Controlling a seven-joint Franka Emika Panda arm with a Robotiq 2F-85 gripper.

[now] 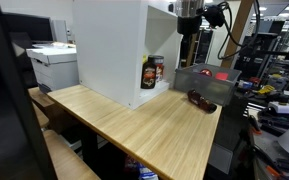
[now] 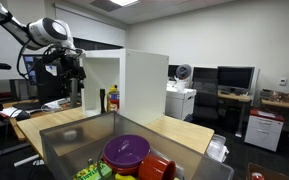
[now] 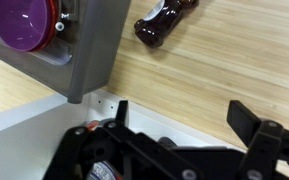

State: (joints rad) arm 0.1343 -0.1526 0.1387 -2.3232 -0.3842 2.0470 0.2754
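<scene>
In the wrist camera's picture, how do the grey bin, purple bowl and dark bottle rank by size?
1. grey bin
2. purple bowl, inside it and cut off by the frame
3. dark bottle, though it looks close to the bowl's visible part

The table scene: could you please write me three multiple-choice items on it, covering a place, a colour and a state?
1. Where is the dark bottle? A lying on the wooden table beside the grey bin; B inside that bin; C upright on its rim.
2. What colour is the bowl in the bin? A yellow; B purple; C white.
3. How is the gripper? A shut on the bottle; B shut on the bowl; C open and empty.
Answers: A, it lies flat on the wood; B, its purple shows in the bin; C, it gapes wide with nothing inside.
</scene>
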